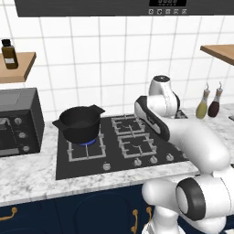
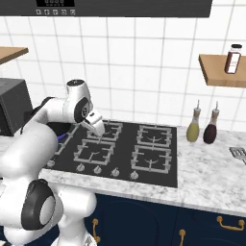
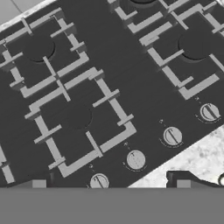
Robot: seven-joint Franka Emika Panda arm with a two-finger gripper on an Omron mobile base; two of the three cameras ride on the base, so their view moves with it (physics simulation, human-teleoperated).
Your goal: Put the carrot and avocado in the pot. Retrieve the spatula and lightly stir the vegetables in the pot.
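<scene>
White arm segments [image 1: 196,151] loom nearest, rising from the base and folding over the black cooktop [image 1: 123,146] set in the marble counter [image 1: 27,176]. On the cooktop's left burner, over a blue flame, sits the pot [image 1: 80,122], matte black with two flat handles; its inside cannot be made out. A dark oven [image 1: 18,121] stands just left of it. From the right base view, the spatula [image 2: 239,153] lies at the counter's far right edge, well apart from the pot, beyond two bottles [image 2: 202,127]. The gripper [image 3: 109,186] hangs above the burner grates and knobs [image 3: 135,159], its fingertips [image 3: 177,180] spread wide, holding nothing.
</scene>
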